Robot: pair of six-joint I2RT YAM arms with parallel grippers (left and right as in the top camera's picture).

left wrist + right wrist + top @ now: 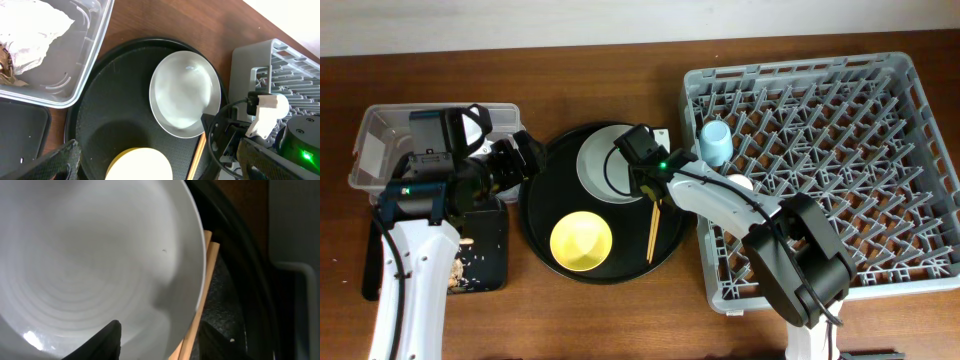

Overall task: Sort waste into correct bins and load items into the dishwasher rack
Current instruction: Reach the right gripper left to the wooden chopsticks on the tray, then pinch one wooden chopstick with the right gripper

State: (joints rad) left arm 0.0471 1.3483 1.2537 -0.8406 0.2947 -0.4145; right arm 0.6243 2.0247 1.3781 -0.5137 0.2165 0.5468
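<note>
**Plate rim is the only handhold**

The pale round plate [90, 255] sits tilted on the large round black tray [545, 215], at its far side, with the small yellow bowl [582, 241] nearer the front. The right tool [162, 340] hovers low over the plate's right edge. Its fingers are apart and hold nothing, one over the plate's inner face and the other outside the rim. The thin wooden chopsticks [207, 280] lie just beside that rim, seemingly touching it.

The plate looks glazed, rigid and smooth, so it is probably slippery and would likely chip if knocked against the dishwasher rack [840, 130]. As it sits tilted, the raised rim is the one place to pinch. A hold taken deep over the lip should keep it from swinging. The outer finger risks catching the light chopsticks, which would skid or lift with the plate.

The left tool [523, 160] hangs over the tray's left edge, fingers apart and empty.
</note>
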